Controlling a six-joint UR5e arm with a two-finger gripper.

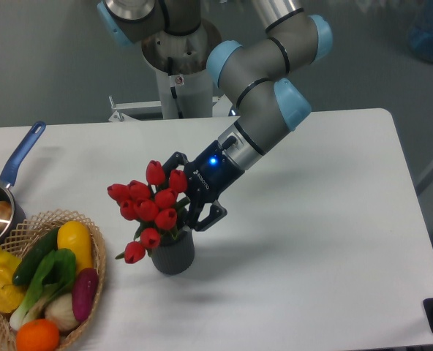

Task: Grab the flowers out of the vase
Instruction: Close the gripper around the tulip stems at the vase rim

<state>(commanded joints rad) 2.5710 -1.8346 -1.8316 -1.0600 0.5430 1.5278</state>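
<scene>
Bunch of red tulips with closed buds, green stems and leaves point(149, 208) sits in the short dark grey ribbed cylindrical vase point(173, 254), left of centre on the white surface point(326, 241). Bunch leans left; one bud droops out over the vase's left rim.

Black two-finger tool point(190, 202) comes in from the right at bud/upper-stem height, just above the vase mouth. One finger visible behind the buds, one in front near the rim. Looks like it brackets the stems; it's still apart, not clamped.

Risks, as I judge them:
- Grip sits high and to one side. If it catches only part of the bunch, loose stems stay behind or drop.
- Lower finger is close to the rim. A slanted pull could drag or tip the vase, which looks light.
- Squeezing at bud level could crush the heads.
- The drooping bud may snag the rim on the way out.

Surface also carries a wicker basket of mixed vegetables point(44, 281) front-left and a blue-handled steel saucepan point(3, 202) at the left edge. Grey floor behind, arm pedestal at the back.
</scene>
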